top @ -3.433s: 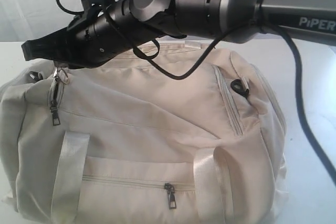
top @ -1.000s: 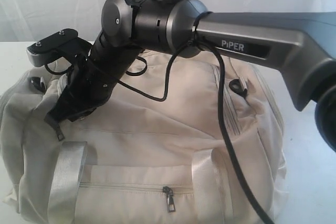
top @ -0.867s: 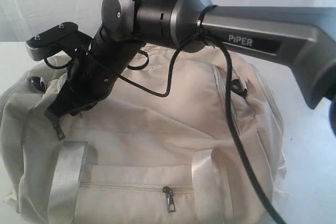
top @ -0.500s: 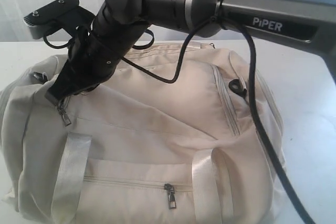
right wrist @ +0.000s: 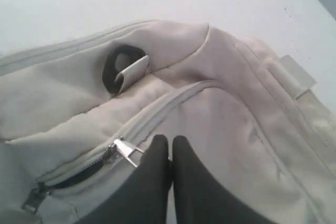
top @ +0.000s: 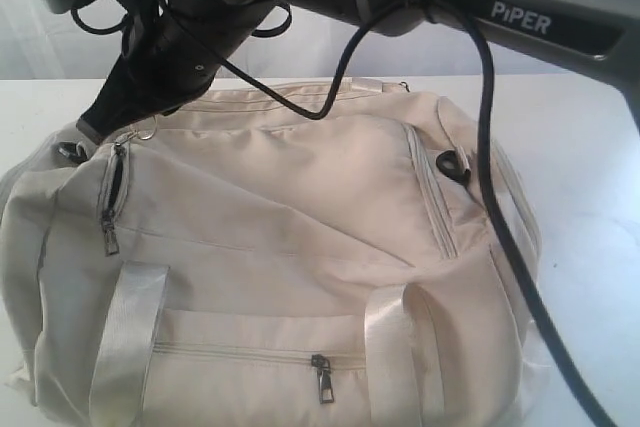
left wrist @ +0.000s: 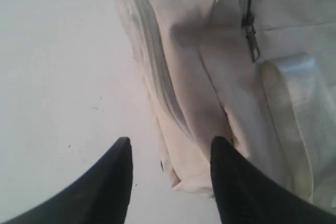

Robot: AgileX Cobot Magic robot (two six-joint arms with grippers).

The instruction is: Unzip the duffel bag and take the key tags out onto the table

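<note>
The cream duffel bag (top: 300,227) lies on the white table (top: 590,147). My right gripper (top: 92,132) has reached across to the bag's left end and hangs just above it, shut. In the right wrist view its fingertips (right wrist: 169,141) press together, and the silver zipper pull (right wrist: 127,151) lies against the side of one finger, not visibly between them. A short dark slit of open zipper (top: 115,182) shows below the pull. My left gripper (left wrist: 170,145) stands open over the table (left wrist: 52,77) beside the bag's end (left wrist: 210,77), holding nothing. The key tags are hidden.
A black D-ring (right wrist: 123,66) sits on the bag's end near the right gripper. Another black D-ring (top: 455,165) is on the right side. Shiny webbing straps (top: 125,337) and a closed front pocket zipper (top: 322,372) face the camera. The arm's cable (top: 490,197) drapes over the bag.
The right gripper has risen from the bag's left end and its jaws have closed tighter. The fabric it had lifted has settled back down. The left gripper shows only now.
</note>
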